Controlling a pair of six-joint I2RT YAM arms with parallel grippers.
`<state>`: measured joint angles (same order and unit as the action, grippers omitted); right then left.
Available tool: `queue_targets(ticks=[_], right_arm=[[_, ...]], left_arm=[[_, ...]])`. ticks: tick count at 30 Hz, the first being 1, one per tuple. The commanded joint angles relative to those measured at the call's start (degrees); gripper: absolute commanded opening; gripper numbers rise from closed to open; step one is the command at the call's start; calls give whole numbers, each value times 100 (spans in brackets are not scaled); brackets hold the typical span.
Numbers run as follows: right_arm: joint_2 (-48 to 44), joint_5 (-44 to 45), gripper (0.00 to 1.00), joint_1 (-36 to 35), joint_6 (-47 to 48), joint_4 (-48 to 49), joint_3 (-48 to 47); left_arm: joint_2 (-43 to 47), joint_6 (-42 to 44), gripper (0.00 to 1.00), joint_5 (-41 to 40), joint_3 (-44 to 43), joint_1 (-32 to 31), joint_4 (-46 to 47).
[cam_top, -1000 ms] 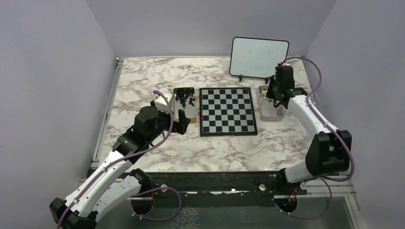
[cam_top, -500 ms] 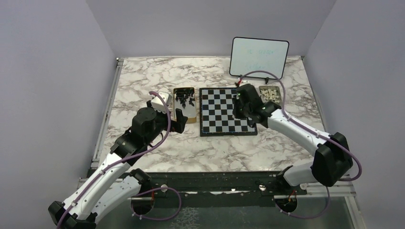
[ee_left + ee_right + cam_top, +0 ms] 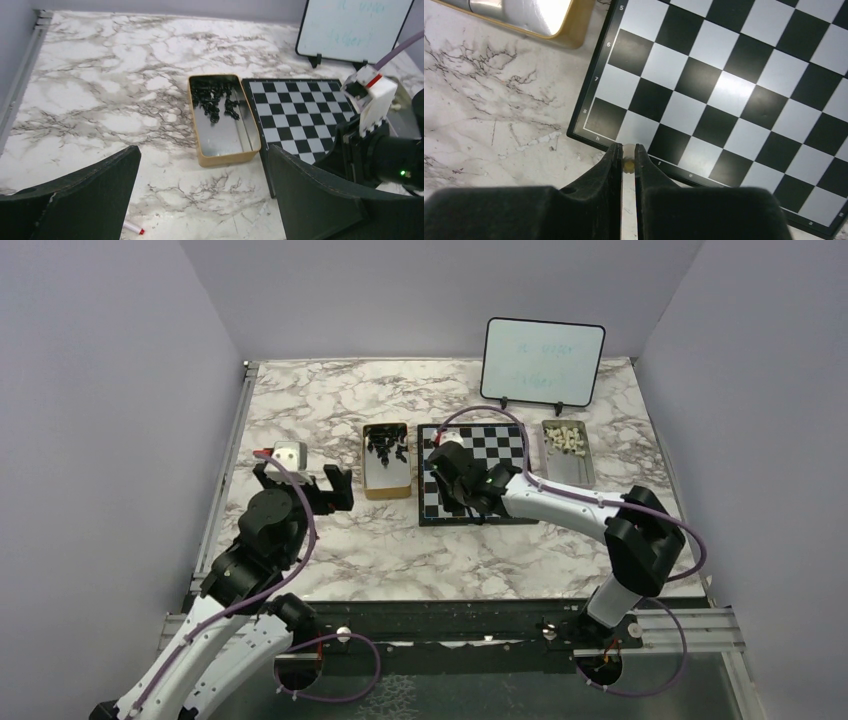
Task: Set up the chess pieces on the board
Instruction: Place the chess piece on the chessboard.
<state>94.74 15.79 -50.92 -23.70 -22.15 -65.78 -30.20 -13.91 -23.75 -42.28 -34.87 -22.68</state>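
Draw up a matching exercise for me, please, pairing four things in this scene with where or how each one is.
1. black pieces
2. loose cream pieces
3. right hand
4. left hand

a. shut on one cream piece at the board edge
b. in the gold tin
c. open, left of the gold tin
d. in the grey tray

Pairs: 1-b, 2-d, 3-a, 4-c.

Overhead and wrist views share the board — right nearest.
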Motion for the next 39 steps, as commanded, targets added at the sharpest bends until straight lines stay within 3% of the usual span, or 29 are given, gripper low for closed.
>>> queue_targets(ticks=[1, 11, 25, 39], right_arm=[[260, 186, 15, -197, -104, 206, -355], [822, 357, 15, -436, -127, 87, -743], [1295, 506, 17, -445, -106, 198, -884], [1254, 437, 29, -446, -47, 228, -768]], left_arm=[[461, -123, 99, -809, 32, 33, 30], [1135, -206, 99, -1245, 130, 38, 78], [1190, -200, 99, -1255, 159, 33, 119], [1148, -174, 99, -1172, 203, 33, 203]])
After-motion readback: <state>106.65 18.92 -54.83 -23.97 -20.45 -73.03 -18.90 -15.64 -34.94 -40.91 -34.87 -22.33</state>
